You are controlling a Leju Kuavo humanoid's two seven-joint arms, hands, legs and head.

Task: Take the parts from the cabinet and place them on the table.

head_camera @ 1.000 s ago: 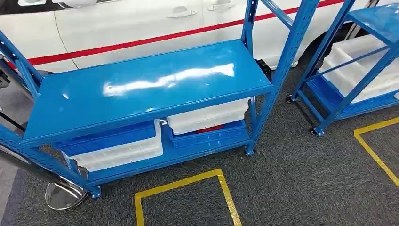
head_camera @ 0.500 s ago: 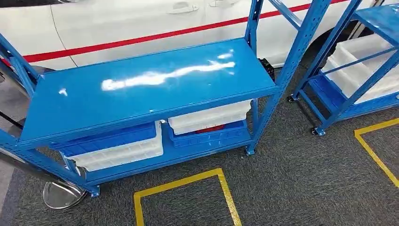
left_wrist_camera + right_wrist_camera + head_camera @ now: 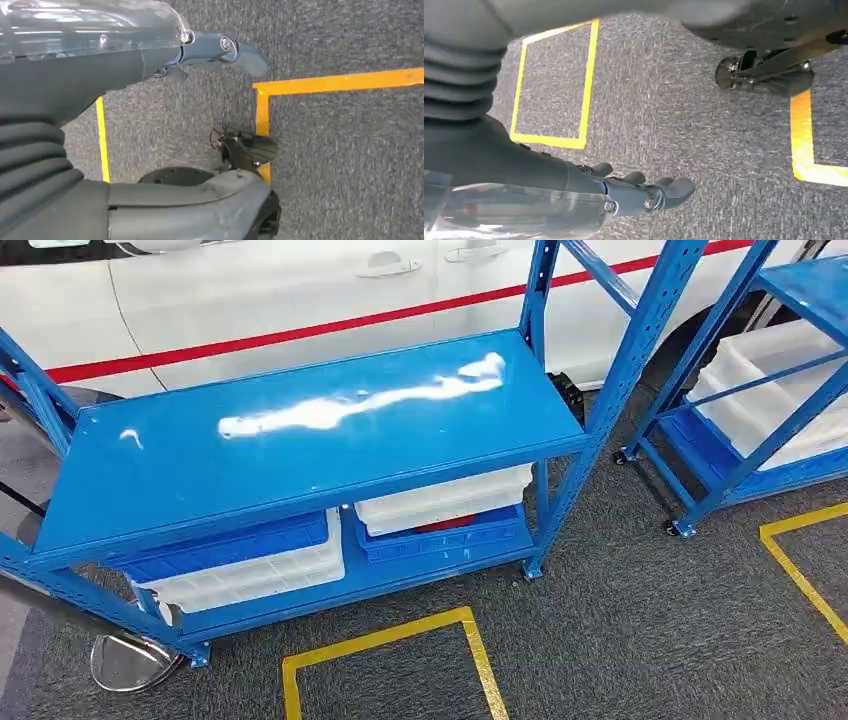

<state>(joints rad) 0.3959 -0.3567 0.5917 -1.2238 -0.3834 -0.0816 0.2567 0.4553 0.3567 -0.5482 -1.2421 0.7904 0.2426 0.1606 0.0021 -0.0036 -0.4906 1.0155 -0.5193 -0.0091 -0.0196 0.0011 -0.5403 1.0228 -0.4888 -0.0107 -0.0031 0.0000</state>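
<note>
Bright, even light; white glare streaks the shelf [image 3: 310, 430].

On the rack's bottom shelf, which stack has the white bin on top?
The right stack: white bin above blue. The left stack is reversed, blue above white.

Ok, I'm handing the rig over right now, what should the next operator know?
Left hand: hangs over the carpet, holding nothing.
Right hand: the same.
Blue rack ahead: top shelf bare. Lower shelf holds a blue bin on a white bin, and a white bin on a blue bin with something red inside.
Done: nothing taken.
Left: reach in, take parts, carry to table.
</note>
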